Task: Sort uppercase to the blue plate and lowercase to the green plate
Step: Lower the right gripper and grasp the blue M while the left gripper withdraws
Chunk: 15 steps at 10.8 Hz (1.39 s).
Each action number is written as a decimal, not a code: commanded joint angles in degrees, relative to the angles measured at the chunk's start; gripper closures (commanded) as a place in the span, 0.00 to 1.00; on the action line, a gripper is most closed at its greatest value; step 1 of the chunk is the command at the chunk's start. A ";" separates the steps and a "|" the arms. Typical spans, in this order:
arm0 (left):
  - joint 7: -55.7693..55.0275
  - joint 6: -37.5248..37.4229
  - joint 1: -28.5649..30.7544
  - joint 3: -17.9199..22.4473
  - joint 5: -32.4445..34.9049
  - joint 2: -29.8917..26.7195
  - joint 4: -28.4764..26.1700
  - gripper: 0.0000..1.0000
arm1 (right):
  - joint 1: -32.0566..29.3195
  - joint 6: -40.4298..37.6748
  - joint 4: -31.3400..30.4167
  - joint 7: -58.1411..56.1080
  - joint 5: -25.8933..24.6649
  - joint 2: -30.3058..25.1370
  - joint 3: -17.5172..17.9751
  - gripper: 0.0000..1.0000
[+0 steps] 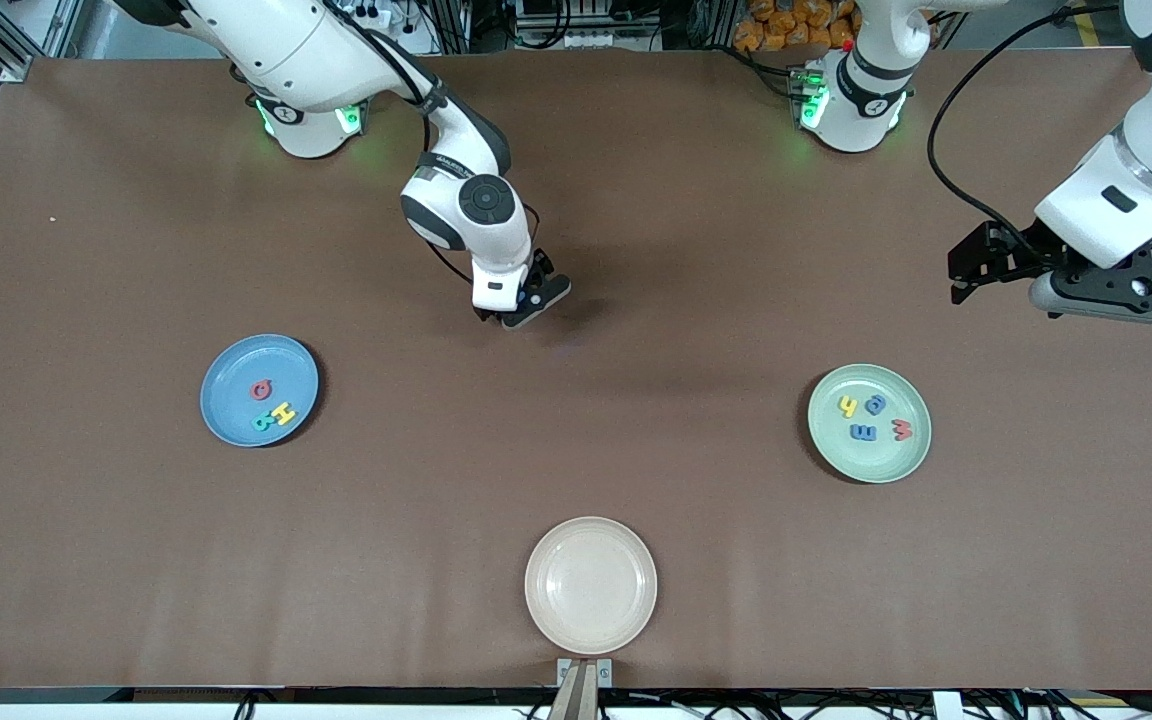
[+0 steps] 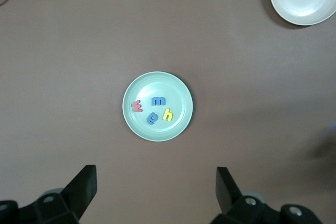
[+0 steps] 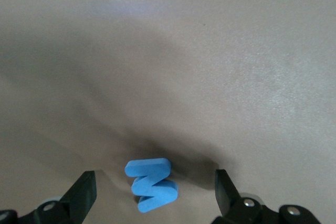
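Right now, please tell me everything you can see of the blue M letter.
The blue M is a small thick letter, apparently foam, bright blue all over. It rests on the bare brown table, on no plate, and lies flat, face up. The right tool is low over it, fingers open on either side, not touching it. In the front view the tool hides it.

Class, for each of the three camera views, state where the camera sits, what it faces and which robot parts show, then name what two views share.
Front view: high across the table, facing both bases; shows both arms, blue plate and cream plate.
Left wrist view: on the left arm, looking down at the green plate; its open left hand shows.
Right wrist view: on the right arm, close above the table; its open right hand straddles the blue M.
Shared: front and left wrist views both show the green plate and cream plate.
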 commanded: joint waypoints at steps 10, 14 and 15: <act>-2.17 -3.43 3.27 0.27 -1.15 -0.94 0.16 0.00 | 0.50 0.77 -0.28 2.37 -1.22 0.08 -0.55 1.00; -1.47 -3.61 3.44 0.00 -1.33 -1.29 0.16 0.00 | -2.04 -0.02 1.12 2.37 -1.13 -1.84 -0.46 1.00; -1.73 -3.61 3.27 0.00 -1.33 -1.21 0.34 0.00 | -3.10 -0.20 1.82 2.37 -1.13 -2.29 -0.46 1.00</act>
